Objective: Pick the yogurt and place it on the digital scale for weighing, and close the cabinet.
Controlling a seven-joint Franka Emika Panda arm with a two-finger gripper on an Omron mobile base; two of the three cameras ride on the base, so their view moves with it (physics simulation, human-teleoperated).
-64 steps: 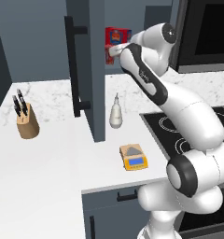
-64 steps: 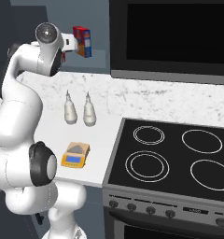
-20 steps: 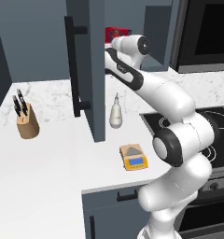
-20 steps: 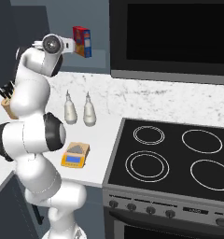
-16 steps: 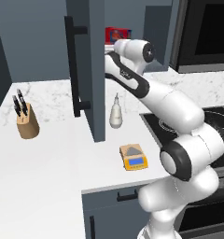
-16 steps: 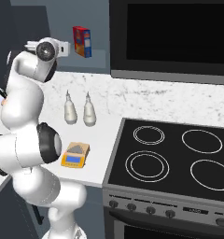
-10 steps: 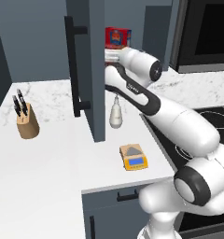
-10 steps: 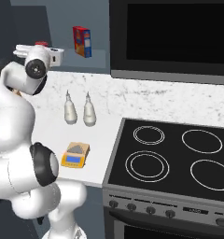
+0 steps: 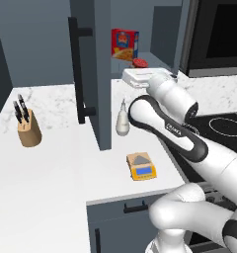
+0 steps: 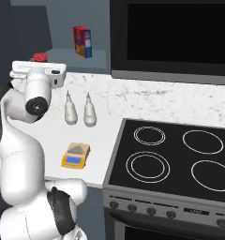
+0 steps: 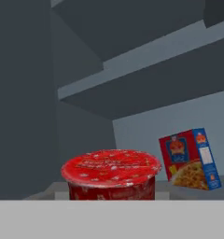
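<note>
Pincer (image 9: 136,66) clamps yogurt (image 11: 111,173) above white counter (image 9: 56,163).

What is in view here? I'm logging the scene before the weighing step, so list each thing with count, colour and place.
yogurt: one, red cup, held in the hand, close in front of the hand camera.
box: one, red and blue, upright on the cabinet shelf, further back.
cabinet: one, dark slate grey, door open, black bar handle.
digital scale: one, yellow-orange with grey plate, near the counter's front edge, nothing on it.
bottles: two, white, side by side on the counter by the wall.
knife block: one, wooden, black handles, left on the counter.
stove: one, black, four rings, right of the counter.
hand: one, white, at shelf height shut on the yogurt.
</note>
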